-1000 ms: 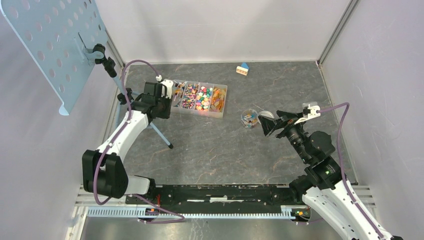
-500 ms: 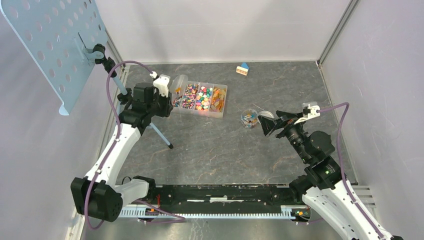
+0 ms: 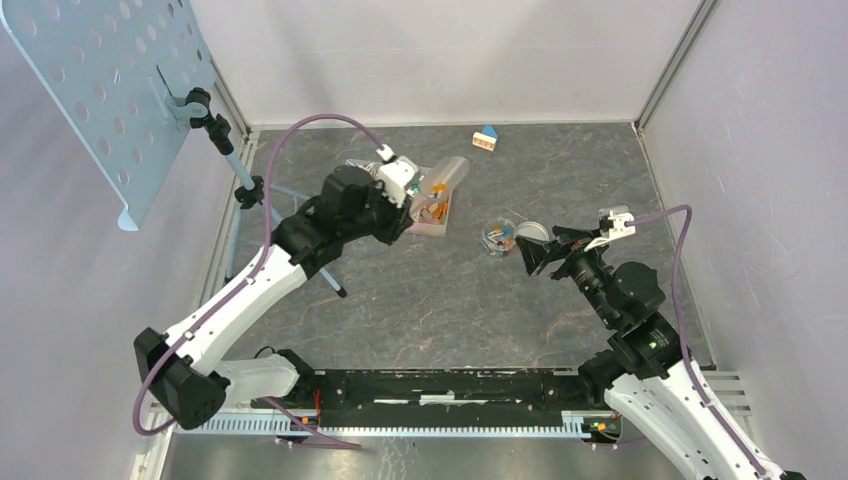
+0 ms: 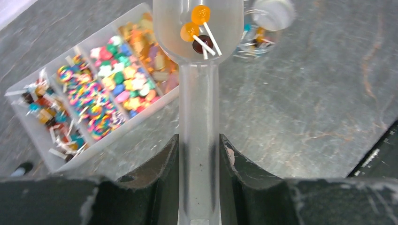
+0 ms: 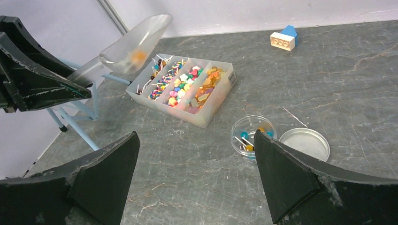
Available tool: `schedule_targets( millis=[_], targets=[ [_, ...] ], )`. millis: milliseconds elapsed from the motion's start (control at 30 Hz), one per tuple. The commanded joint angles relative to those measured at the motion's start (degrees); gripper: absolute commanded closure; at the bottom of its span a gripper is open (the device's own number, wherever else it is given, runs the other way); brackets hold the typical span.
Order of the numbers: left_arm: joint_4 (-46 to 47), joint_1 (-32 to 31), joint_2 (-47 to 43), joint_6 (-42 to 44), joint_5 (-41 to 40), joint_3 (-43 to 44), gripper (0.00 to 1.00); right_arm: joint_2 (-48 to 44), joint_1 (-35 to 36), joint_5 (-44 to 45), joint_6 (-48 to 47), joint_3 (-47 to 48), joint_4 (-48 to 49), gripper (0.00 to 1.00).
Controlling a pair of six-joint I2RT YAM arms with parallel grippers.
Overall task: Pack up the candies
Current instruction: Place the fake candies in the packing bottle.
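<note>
My left gripper (image 4: 199, 157) is shut on the handle of a translucent plastic scoop (image 4: 199, 28). The scoop holds three candies on sticks (image 4: 197, 28), two orange and one dark. It hangs above the right end of the clear compartment tray (image 4: 155, 101) full of mixed-colour candies. In the top view the left gripper (image 3: 398, 192) and scoop (image 3: 445, 175) cover much of the tray (image 3: 440, 225). A small round clear jar (image 3: 498, 237) with a few candies stands right of the tray. My right gripper (image 5: 195, 136) is open and empty, close to the jar (image 5: 253, 137).
The jar's round lid (image 5: 303, 144) lies beside the jar. A blue-roofed toy house (image 3: 486, 138) sits at the back. A perforated plate on a blue tripod stand (image 3: 110, 90) stands at the left, one leg (image 3: 325, 270) reaching under my left arm. Walls close in three sides.
My left arm has swung right from the tray's left end, carrying the scoop over the tray's right end toward the jar. The right arm has barely moved.
</note>
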Motion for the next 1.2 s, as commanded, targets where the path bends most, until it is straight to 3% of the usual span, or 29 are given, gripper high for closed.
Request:
schedule_targets(
  millis=[0,200,433,833,1167],
  targets=[
    [1.27,-6.84,3.02,-2.75,-2.72,4.91,0.98,-1.57,-0.03,1.29,-2.05,-0.56,-0.49,0.03],
    [1.40,-15.44,6.36,-4.73,-4.58,7.13,0.98,-1.94,-0.09,0.60,-2.74,-1.20,-0.79,0.15],
    [2.58,-23.12,11.67,-6.56,-5.09,10.49,0.98,-1.89,-0.10,0.25,-2.14,-2.06,0.87,0.55],
    [3.71,-29.47,20.24,-6.97,-5.10,15.42,0.98,0.02,-0.04,0.74,-0.94,-2.58,3.04,0.99],
    [4.47,-29.62,20.55,-7.63,-7.19,14.67,0.98,4.88,-0.04,-0.98,-1.32,-4.39,7.98,1.00]
  ],
)
